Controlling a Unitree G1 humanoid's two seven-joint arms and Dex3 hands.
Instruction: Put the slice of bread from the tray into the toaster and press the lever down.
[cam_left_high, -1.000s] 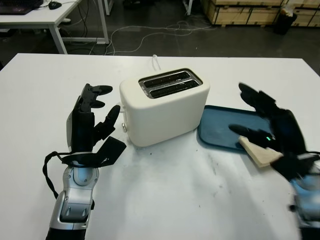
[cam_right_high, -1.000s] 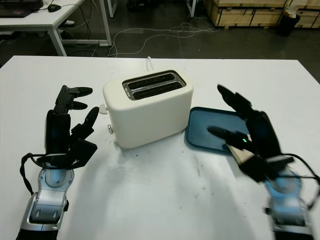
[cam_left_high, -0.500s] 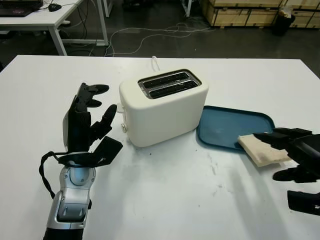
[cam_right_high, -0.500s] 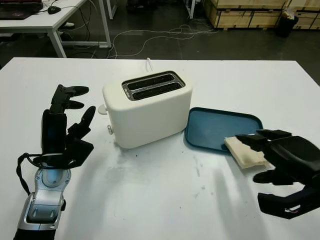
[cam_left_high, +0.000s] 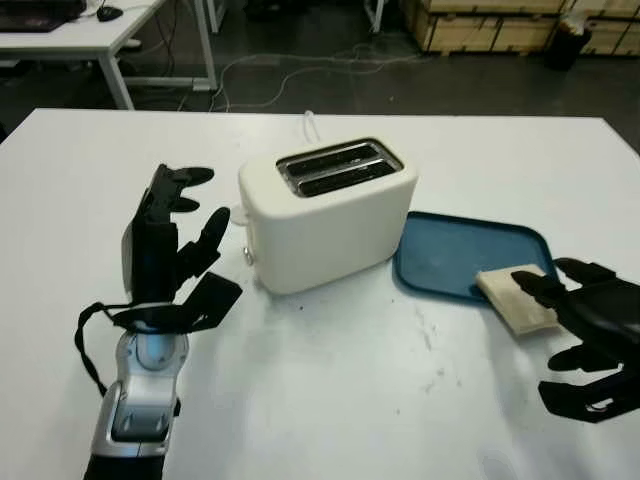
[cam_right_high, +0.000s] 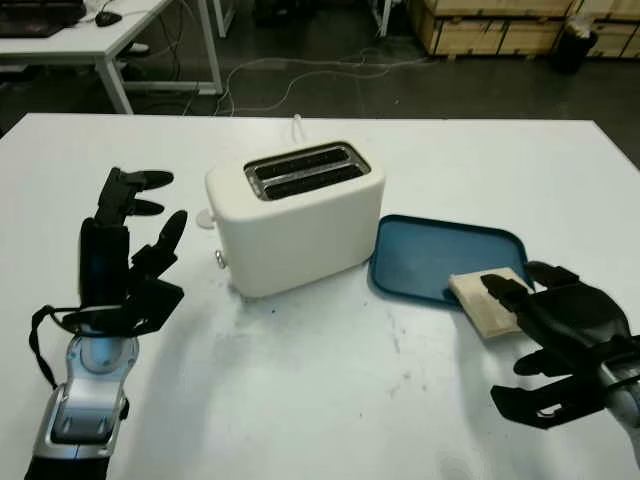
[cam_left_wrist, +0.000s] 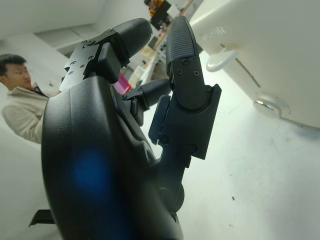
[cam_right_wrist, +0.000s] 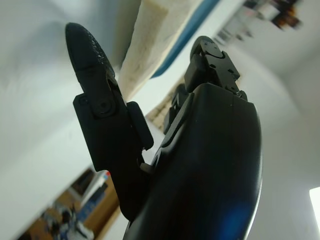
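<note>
The right hand (cam_left_high: 585, 330) is open at the counter's right edge, one finger over the slice of bread (cam_left_high: 510, 299) and the others beside it; no grasp is closed. The slice lies on the near right corner of the blue tray (cam_left_high: 450, 250), overhanging the rim. The toaster (cam_left_high: 328, 212) stands left of the tray, slots up. The left hand (cam_left_high: 170, 255), open, is beside the toaster's lever (cam_left_wrist: 221, 58). The white counter (cam_left_high: 330, 400) stands in a workshop with cables on the floor.

I am working in what is looking like a lab or workshop: my white table (cam_left_high: 330, 400) is standing on a dark bare floor where loose cables (cam_left_high: 300, 65) are trailing, with wooden crates (cam_left_high: 480, 22) stacked behind and another white desk (cam_left_high: 90, 30) nearby.
</note>
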